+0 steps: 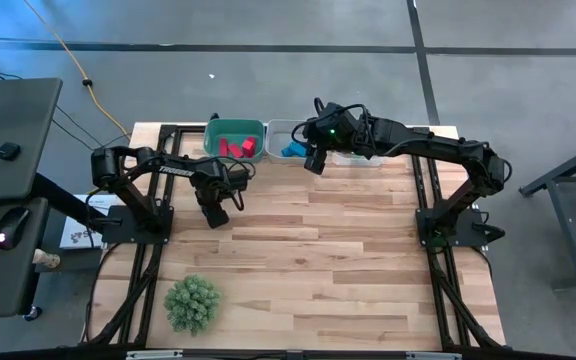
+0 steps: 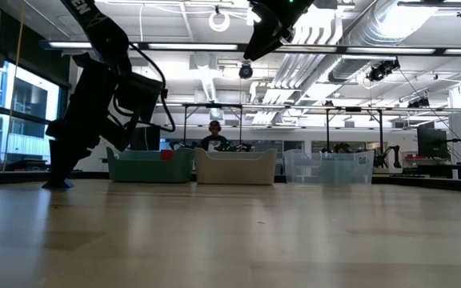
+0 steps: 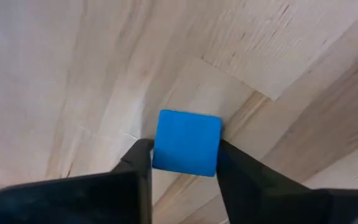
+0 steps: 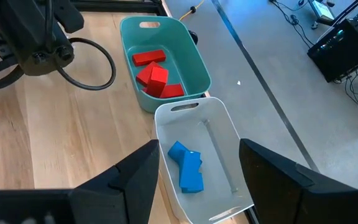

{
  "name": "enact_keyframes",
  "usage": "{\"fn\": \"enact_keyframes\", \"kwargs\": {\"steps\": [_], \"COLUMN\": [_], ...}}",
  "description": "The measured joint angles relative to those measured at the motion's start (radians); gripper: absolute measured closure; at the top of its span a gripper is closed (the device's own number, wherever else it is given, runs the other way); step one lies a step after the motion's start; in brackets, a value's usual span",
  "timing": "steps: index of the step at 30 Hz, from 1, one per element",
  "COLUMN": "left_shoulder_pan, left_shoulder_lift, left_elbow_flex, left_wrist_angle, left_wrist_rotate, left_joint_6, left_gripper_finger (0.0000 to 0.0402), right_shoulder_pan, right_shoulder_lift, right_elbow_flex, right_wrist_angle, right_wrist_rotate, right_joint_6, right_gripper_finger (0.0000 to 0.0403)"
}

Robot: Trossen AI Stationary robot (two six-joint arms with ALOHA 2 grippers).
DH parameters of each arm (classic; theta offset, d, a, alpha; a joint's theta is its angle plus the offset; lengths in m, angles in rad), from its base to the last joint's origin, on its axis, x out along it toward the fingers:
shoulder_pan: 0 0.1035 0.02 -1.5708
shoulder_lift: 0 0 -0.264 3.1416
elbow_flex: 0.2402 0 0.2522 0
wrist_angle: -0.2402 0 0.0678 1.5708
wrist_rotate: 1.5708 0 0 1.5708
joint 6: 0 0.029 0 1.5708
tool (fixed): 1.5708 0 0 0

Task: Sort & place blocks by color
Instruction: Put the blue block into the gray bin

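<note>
A blue cube (image 3: pixel 187 142) sits between the fingers of my left gripper (image 3: pixel 188 163), which points down at the table's left-middle (image 1: pixel 213 213); in the low view the left gripper (image 2: pixel 58 178) reaches the tabletop. My right gripper (image 4: pixel 197 186) is open and held high over the white bin (image 4: pixel 219 124), touching nothing. That white bin (image 1: pixel 280 133) holds blue blocks (image 4: pixel 186 167). The teal bin (image 1: pixel 235 127) beside it holds red blocks (image 4: pixel 154 74). No light teal blocks show. My left gripper pinches the blue cube by two opposite side faces (image 3: pixel 160 149), one finger (image 3: pixel 140 163) on each side. The fingers come from above, pointing down. The cube's top face stays visible, and in the low view the cube (image 2: pixel 58 184) appears to rest on the table.
Three bins stand in a row at the table's far edge: teal (image 2: pixel 150 166), white (image 2: pixel 236 166) and clear (image 2: pixel 326 166). A green spiky ball (image 1: pixel 192 303) lies near the table's near-left corner. A person (image 2: pixel 213 136) shows in the room behind the bins.
</note>
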State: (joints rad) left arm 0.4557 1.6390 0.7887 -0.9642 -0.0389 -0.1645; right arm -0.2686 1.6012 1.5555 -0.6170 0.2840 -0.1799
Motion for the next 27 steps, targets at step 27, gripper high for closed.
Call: {"fn": "enact_keyframes", "kwargs": {"steps": [27], "left_shoulder_pan": [0.018], "left_shoulder_lift": [-0.019], "left_elbow_flex": [0.236], "left_wrist_angle": [0.098], "left_wrist_rotate": [0.082], "left_joint_6": [0.137], "left_gripper_finger": [0.0401], "right_shoulder_pan": [0.000], "right_shoulder_lift": [0.000], "right_elbow_flex": [0.000], "right_wrist_angle": [0.001], "right_wrist_rotate": [0.006], "right_joint_6": [0.102], "right_gripper_finger": [0.0190]}}
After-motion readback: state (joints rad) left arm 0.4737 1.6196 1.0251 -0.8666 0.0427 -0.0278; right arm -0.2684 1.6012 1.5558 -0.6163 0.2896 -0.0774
